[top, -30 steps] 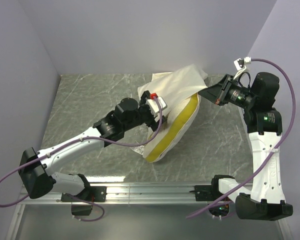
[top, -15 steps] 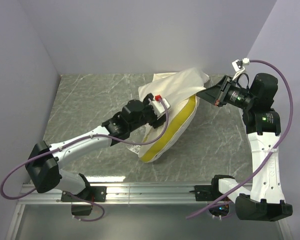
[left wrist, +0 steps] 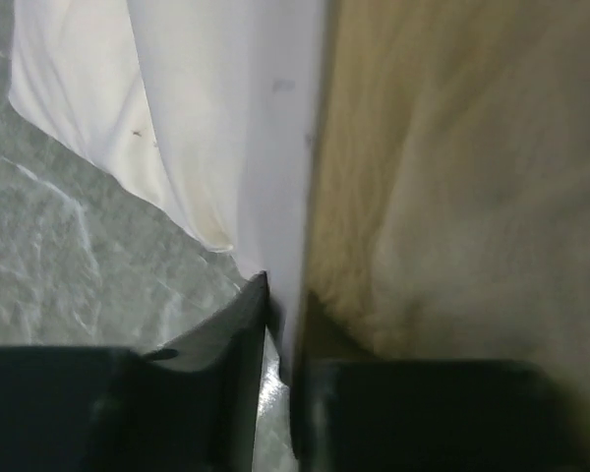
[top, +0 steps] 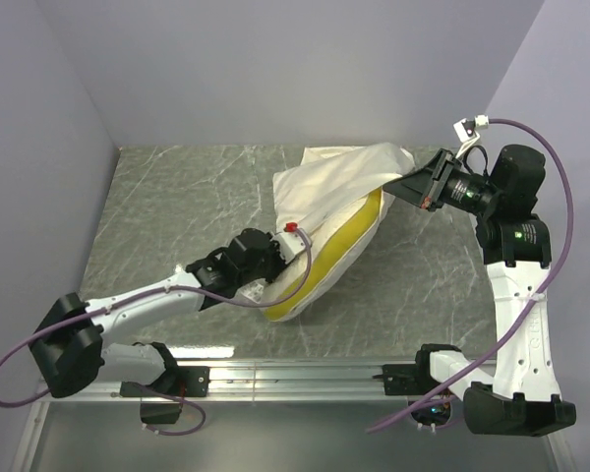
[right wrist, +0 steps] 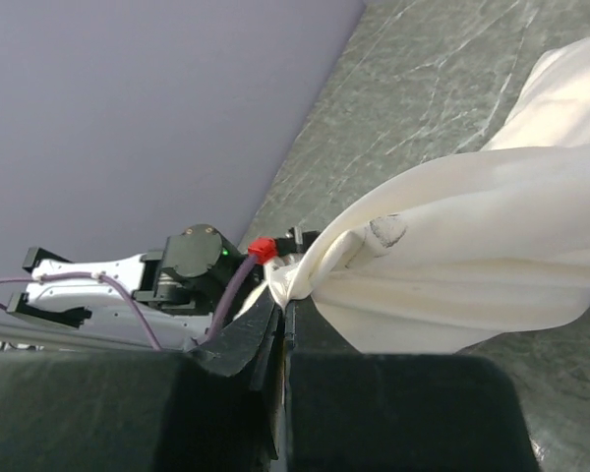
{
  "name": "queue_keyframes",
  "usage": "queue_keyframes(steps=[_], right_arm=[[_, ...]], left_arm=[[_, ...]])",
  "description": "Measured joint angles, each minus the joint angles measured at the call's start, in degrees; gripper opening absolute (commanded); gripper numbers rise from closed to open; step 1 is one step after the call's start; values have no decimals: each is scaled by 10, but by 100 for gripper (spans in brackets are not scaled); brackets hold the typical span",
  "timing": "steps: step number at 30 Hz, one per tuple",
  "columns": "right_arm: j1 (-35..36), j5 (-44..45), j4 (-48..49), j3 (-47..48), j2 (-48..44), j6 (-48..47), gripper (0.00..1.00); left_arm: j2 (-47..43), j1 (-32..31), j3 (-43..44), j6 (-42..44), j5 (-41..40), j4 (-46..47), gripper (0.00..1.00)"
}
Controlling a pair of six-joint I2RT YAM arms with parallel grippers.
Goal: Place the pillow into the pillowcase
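Note:
The pillow (top: 339, 254), cream with a yellow-green band, lies slantwise mid-table, its far end inside the pillowcase (top: 329, 182), which drapes over its upper half. My right gripper (top: 405, 184) is shut on a bunched corner of the pillowcase (right wrist: 472, 236) and holds it lifted; in the right wrist view the jaws (right wrist: 285, 300) pinch that bunch. My left gripper (top: 289, 258) is at the pillow's left side. Its wrist view shows the gripper (left wrist: 283, 300) shut on a thin white sheet of pillowcase (left wrist: 206, 118), with the tan pillow (left wrist: 452, 197) right beside it.
The grey marble table (top: 177, 197) is walled at the left, back and right. A metal rail (top: 295, 374) runs along the near edge between the arm bases. The left arm (right wrist: 197, 261) shows behind the fabric in the right wrist view.
My left gripper has slid toward the near side along the pillow's left edge and closed on the pillowcase fabric. The pillowcase now covers about as much of the pillow as before. The right gripper kept its grip.

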Motion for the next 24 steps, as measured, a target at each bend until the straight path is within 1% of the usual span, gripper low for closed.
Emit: queue_keyframes(steps=[1,3,5,8,10,11,12,14,15,16,17,19,21,23,24], right_arm=[[0,1,-2,1,0,-3,0],[-2,6,-14,5,0,-18,0],[-10,10,-44,17,2,-37,0],[-40,16,-78,56,17,-64,0],[-65,14,-90,92,33,-73,0],[-80,9,-94,118,45,-75,0],[-91,2,-94,145,57,-75,0],[-101,-15,-78,188,71,-72,0],[-100,-26,-58,193,72,-68,0],[-98,-33,-43,190,67,-64,0],[-90,-36,-28,179,58,-60,0],[-59,-26,-18,142,34,-63,0],[-30,-19,-32,118,21,-71,0],[-20,-21,-39,140,34,-72,0],[-22,-22,-42,166,47,-71,0]], left_arm=[[-10,5,0,-4,8,-14,0],[-29,37,7,-14,44,-49,0],[-44,93,40,-22,106,-105,0],[-53,210,150,-25,220,-200,0],[-33,287,282,-24,304,-260,0],[-1,327,384,-25,356,-304,0],[30,354,469,-27,390,-329,0],[106,409,666,-50,482,-372,0],[136,431,736,-68,522,-377,0],[150,446,770,-87,553,-382,0],[151,459,779,-108,576,-388,0],[149,473,777,-134,587,-409,0],[173,491,810,-167,601,-438,0],[224,503,895,-211,621,-459,0],[238,503,917,-231,629,-450,0]])
